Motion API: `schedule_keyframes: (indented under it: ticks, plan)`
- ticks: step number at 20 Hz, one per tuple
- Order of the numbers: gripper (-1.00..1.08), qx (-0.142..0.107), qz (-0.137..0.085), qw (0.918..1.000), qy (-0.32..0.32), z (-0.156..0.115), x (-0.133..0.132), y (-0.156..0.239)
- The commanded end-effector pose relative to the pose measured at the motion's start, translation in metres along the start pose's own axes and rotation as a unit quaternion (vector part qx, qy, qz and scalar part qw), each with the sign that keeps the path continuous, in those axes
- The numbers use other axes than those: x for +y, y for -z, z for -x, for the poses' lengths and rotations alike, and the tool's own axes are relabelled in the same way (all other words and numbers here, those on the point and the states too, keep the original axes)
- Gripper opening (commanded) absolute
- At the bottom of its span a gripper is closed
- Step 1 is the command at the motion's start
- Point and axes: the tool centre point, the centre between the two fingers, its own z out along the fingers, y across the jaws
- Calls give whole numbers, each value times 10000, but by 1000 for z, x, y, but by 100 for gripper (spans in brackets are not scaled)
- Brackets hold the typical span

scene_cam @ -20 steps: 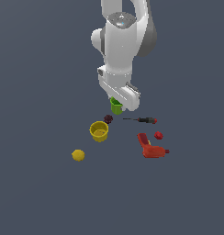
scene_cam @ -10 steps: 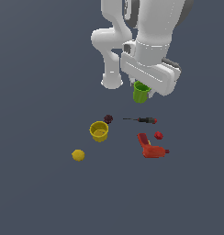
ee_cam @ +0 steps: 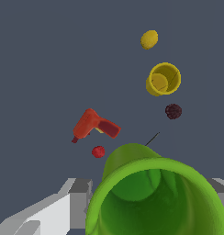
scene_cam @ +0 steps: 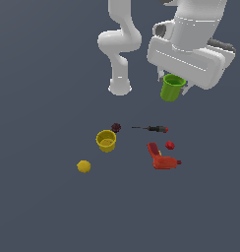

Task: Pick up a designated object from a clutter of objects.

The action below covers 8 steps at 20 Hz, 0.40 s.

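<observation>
A: How far along was the pick?

B: Done, by the look of it. The gripper (scene_cam: 177, 87) was pinching the green cup (scene_cam: 171, 87) at upper right of the exterior view, well above the floor.

A: Any room to move?

B: Plenty. The yellow cup (scene_cam: 106, 141), screwdriver (scene_cam: 152, 129) and red drill (scene_cam: 161, 157) lay far below at mid-frame.

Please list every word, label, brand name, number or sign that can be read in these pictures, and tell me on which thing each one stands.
There is no readable text in either view.
green cup: plain, no print.
yellow cup: plain.
red drill: no label or brand visible.
screwdriver: too small to show any marking.
robot arm: plain white, no logo or number visible.
</observation>
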Motion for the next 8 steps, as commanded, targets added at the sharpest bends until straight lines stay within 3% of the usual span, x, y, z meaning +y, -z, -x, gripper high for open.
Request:
schedule_keyframes:
  ticks: [1, 8]
  plan:
    - [-100, -2, -3, 10000, -5, 4, -6, 8]
    - [-100, -2, -3, 10000, -5, 8, -12, 15]
